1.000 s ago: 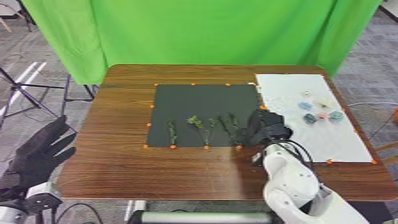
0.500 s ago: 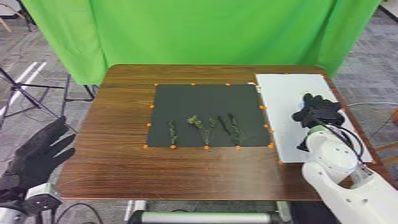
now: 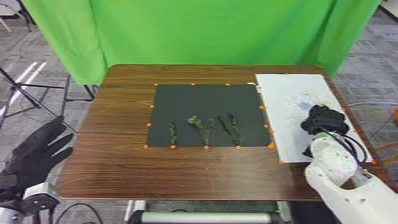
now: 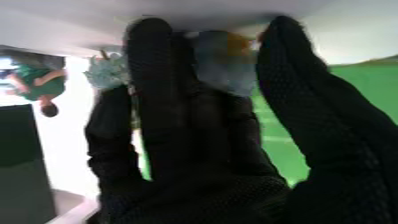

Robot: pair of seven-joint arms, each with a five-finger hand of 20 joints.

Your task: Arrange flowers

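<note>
In the head view my right hand (image 3: 324,120) is over the white sheet (image 3: 286,125), covering most of the flower heads there; a pale one (image 3: 307,93) shows beyond it. The right wrist view has my right hand (image 4: 200,135) open, fingers and thumb extended, a pale blue-grey flower (image 4: 222,62) in the gap between them and a pale green flower (image 4: 108,70) beside the fingers. Several green stems, including a leafy one (image 3: 195,121) and a slim one (image 3: 172,131), lie on the black sheet (image 3: 204,100). My left hand (image 3: 37,150) stays open off the table's left side.
Small orange markers line the edges of both sheets on the brown table (image 3: 169,175). A green curtain (image 3: 213,35) hangs behind the table. At the left stands a black tripod (image 3: 27,92).
From the black sheet's right edge, my right hand has moved right onto the white sheet, then slightly nearer the robot. The left hand has not moved.
</note>
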